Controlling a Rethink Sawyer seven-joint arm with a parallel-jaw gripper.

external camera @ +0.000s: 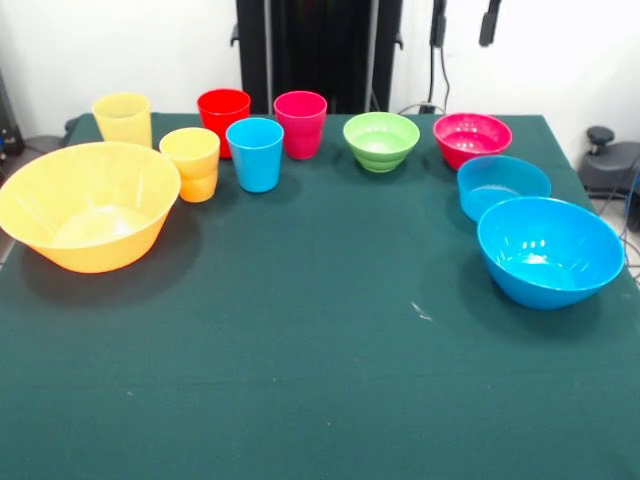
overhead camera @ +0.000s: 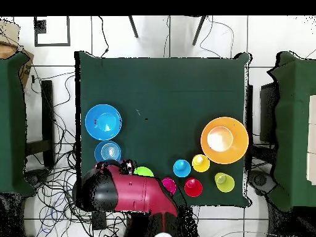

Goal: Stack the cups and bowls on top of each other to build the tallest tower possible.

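Note:
Nothing is stacked. On the green cloth, the large orange bowl (external camera: 90,205) stands at the left, with the yellow cup (external camera: 122,118), orange cup (external camera: 190,162), red cup (external camera: 223,118), light blue cup (external camera: 255,153) and pink cup (external camera: 300,123) behind it. The green bowl (external camera: 381,140), magenta bowl (external camera: 471,138), small blue bowl (external camera: 503,185) and large blue bowl (external camera: 550,250) curve down the right side. My gripper (external camera: 463,22) shows only two dark tips at the top edge, high above the magenta bowl, apart and empty. From overhead, my red arm (overhead camera: 133,191) hides the magenta bowl.
The table (external camera: 320,380) is covered in dark green cloth. Cables hang at the white wall behind it. The overhead view shows other green tables (overhead camera: 296,123) to either side and cables on the tiled floor.

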